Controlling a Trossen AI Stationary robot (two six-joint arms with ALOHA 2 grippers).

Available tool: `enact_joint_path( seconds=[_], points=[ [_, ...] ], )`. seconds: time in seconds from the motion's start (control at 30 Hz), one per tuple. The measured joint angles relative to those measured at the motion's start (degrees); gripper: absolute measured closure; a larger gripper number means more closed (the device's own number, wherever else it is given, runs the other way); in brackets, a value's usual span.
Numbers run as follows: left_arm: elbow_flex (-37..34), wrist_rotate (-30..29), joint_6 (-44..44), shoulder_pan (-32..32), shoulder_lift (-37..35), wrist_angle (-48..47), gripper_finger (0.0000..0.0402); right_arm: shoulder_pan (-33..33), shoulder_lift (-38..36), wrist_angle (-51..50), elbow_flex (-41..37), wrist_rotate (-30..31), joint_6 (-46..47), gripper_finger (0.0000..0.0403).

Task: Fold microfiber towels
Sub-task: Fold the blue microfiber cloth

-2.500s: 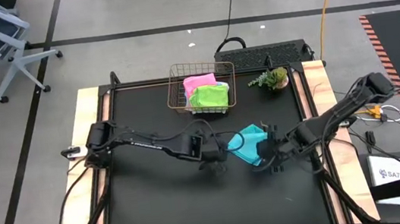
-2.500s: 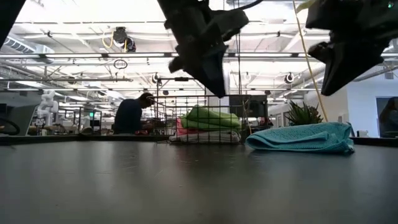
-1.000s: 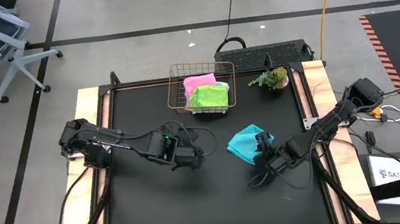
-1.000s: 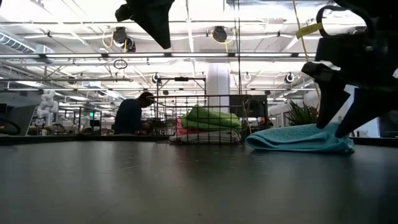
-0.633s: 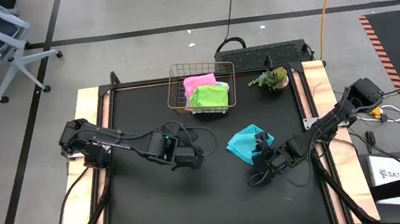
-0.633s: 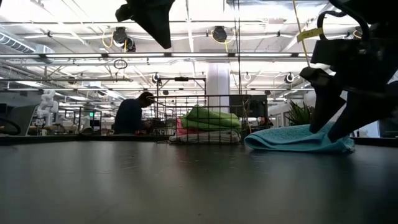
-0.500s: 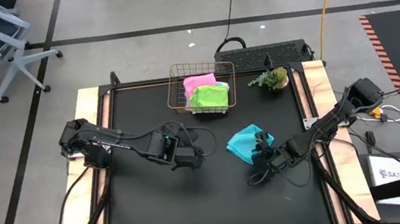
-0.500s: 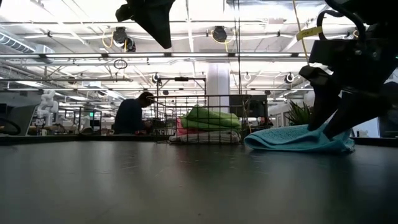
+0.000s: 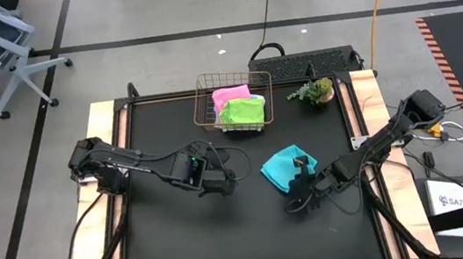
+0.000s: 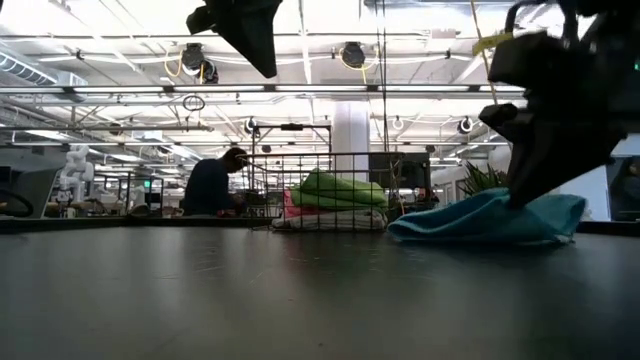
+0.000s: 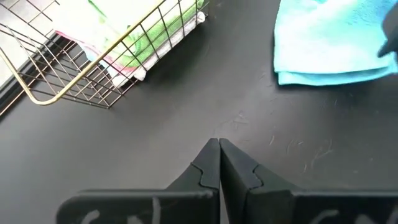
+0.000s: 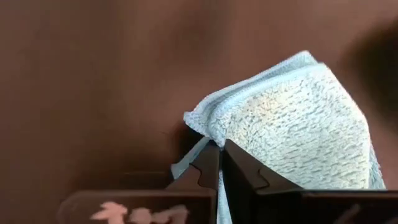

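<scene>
A folded cyan-blue microfiber towel (image 9: pixel 279 167) lies right of the table's middle; it also shows in the low view (image 10: pixel 470 222) and the left wrist view (image 11: pixel 329 43). My right gripper (image 9: pixel 300 172) is shut on the towel's near right edge (image 12: pixel 219 155). My left gripper (image 9: pixel 223 183) hangs shut and empty above the table, left of the towel (image 11: pixel 219 149). A pink towel (image 9: pixel 229 94) and a lime green towel (image 9: pixel 242 110) lie stacked in the wire basket (image 9: pixel 202 106). My right gripper pinches the cyan towel's edge (image 12: pixel 214 138) between its two fingers, next to a corner where stacked hems (image 12: pixel 198 117) show several layers. The fingers come slanting down from the table's near right. The held edge (image 10: pixel 555 212) is raised a little; the rest lies on the table.
The copper wire basket stands at the table's far middle (image 10: pixel 320 190). A small green plant (image 9: pixel 315 91) stands at the far right. Bare black tabletop (image 9: pixel 183 241) stretches along the near side and the left. A person (image 10: pixel 210 185) shows in the room beyond.
My right gripper has tipped and rolled and has shut on the cyan towel's near right edge. That edge now stands raised and bunched, where it lay flat before; the towel's left part has stayed on the table.
</scene>
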Motion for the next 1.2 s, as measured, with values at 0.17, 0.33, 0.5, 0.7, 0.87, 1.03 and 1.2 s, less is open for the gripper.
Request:
enact_joint_path(
  seconds=[0.17,0.33,0.5,0.7,0.87,1.03,1.2],
  points=[
    [0.00,0.00,0.01,0.00,0.01,0.02,0.0389,0.17,-1.16,-0.03,1.74,-5.81,1.27,0.0401],
    [0.00,0.02,0.11,0.00,0.02,0.02,0.0398,0.17,-1.45,-3.64,1.76,-7.30,0.56,0.0402],
    [0.00,0.02,0.11,0.00,0.02,0.06,0.0388,0.17,-1.47,-10.74,1.72,-6.24,-3.16,0.0402],
    [0.00,0.04,0.57,0.00,0.02,0.22,0.0398,0.09,-1.47,-8.28,1.72,-5.71,-0.02,0.0384],
    [0.00,0.04,0.57,0.00,0.02,0.26,0.0389,0.09,-1.47,-6.24,1.74,-5.77,4.24,0.0340],
    [0.00,0.07,0.57,0.00,0.02,0.26,0.0397,0.09,-2.38,-9.98,1.74,-5.91,9.51,0.0290],
    [0.00,0.09,0.57,0.00,0.02,0.28,0.0391,-0.87,-7.23,-16.89,1.73,-9.06,20.33,0.0262]
  ],
)
